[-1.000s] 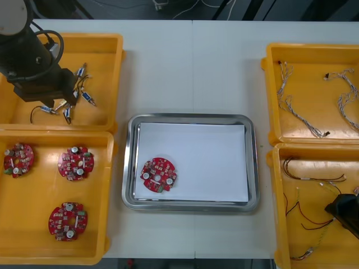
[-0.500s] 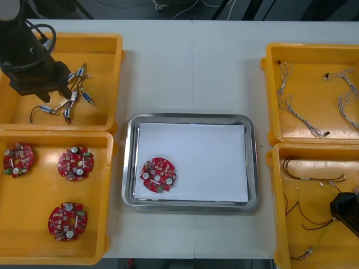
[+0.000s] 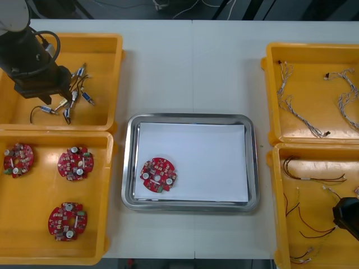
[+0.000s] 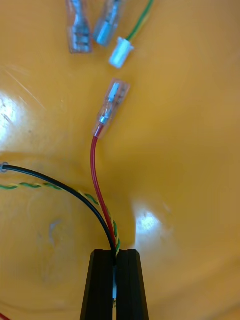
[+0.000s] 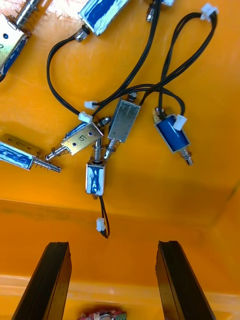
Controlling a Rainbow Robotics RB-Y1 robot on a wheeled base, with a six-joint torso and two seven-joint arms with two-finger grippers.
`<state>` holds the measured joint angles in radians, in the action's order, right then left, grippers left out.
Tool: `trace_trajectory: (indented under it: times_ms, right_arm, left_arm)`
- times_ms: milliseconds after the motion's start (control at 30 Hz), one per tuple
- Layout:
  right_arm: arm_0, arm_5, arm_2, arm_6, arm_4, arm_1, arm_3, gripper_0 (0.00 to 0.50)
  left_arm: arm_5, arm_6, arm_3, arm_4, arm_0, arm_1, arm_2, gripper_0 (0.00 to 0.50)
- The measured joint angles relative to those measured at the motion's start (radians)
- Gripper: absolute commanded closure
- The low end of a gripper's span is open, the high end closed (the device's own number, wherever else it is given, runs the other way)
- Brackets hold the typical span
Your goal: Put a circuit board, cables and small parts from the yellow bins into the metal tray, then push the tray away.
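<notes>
**Pinching cables at right, poised open at left**

The robot's right arm [image 3: 346, 218] reaches into the near right yellow bin [image 3: 274, 202], at the right edge of the tabletop [image 3: 190, 67]. The right jaws are closed almost together on cables [image 4: 107, 235]. A red cable [image 4: 93, 165], a black cable [image 4: 60, 182] and a twisted green-and-yellow cable [image 4: 30, 186] all run into the narrow gap between the black fingers [image 4: 100, 285]. The red cable ends in a clear-sleeved connector [image 4: 112, 102] lying on the bin floor, with more connectors just beyond it.

Across the tabletop, the left arm [image 3: 33, 61] hangs over the far left yellow bin [image 3: 101, 39]. The left jaws stand wide open and hold nothing. Small metal parts [image 5: 125, 120], blue and silver with thin black leads, lie scattered on the bin floor beyond the parted fingers, untouched.

Between the two pairs of bins sits the metal tray [image 3: 190, 119], shiny at the rim and white inside. One round red circuit board [image 3: 158, 175] lies in its near left corner, and the rest of the white sheet is bare. Three more boards [image 3: 76, 163] rest apart from one another in the near left yellow bin [image 3: 33, 246]. The far right yellow bin [image 3: 314, 56] holds pale twisted cables [image 3: 297, 112], spread loosely over its floor.
</notes>
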<state>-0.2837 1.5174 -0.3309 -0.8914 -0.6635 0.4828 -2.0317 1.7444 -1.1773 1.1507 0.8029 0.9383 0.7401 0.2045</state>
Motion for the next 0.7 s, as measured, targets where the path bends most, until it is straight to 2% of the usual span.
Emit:
trace_trajectory:
  times_ms: [233,500,700]
  right_arm:
    - [0.011,0.128,-0.070,0.000,-0.025,0.049,-0.085,0.500]
    - [0.053,0.289,-0.130,0.000,-0.046,0.134,-0.169,0.500]
    - [0.107,0.393,-0.160,0.000,-0.081,0.206,-0.199,0.500]
  left_arm:
    - [-0.045,-0.020,-0.051,0.000,0.000,0.000,0.008,0.000]
    - [-0.093,-0.199,-0.112,0.000,0.000,-0.001,0.010,0.000]
    - [-0.134,-0.202,-0.129,-0.001,0.001,-0.002,0.047,0.000]
